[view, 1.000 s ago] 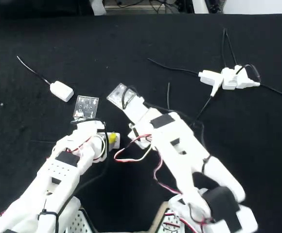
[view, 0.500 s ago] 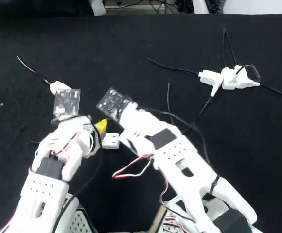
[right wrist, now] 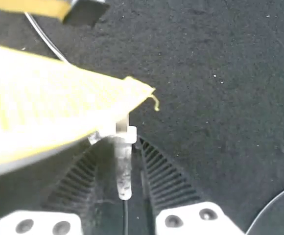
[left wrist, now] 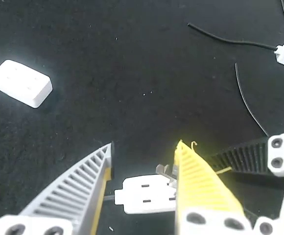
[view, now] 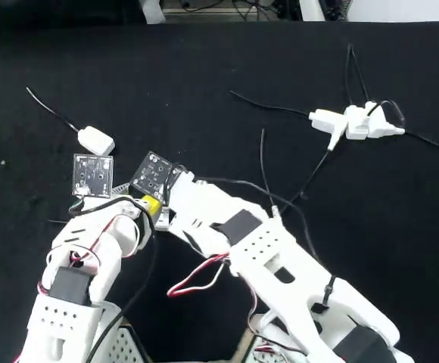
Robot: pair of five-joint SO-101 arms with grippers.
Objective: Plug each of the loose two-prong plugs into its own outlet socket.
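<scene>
A white outlet socket block (left wrist: 144, 196) lies on the black table between the fingers of my left gripper (left wrist: 143, 147), which stands open around it. My right gripper (right wrist: 118, 147) is shut on a small pale two-prong plug (right wrist: 124, 171). The plug's prongs (left wrist: 165, 170) sit right at the block's edge beside the yellow finger (left wrist: 196, 181). In the high view both grippers meet at centre left, left gripper (view: 145, 206) and right gripper (view: 163, 203). A second loose outlet block (view: 96, 141) lies farther back to the left, also seen as outlet block (left wrist: 20, 83).
A cluster of joined white plugs and sockets (view: 356, 121) with thin black cables (view: 269, 107) lies at the far right. A black cable (view: 310, 174) runs from it toward the right arm. Open black tabletop spreads behind the arms.
My right gripper has carried the plug leftward to the outlet block. My left gripper swung left, then settled back around that block.
</scene>
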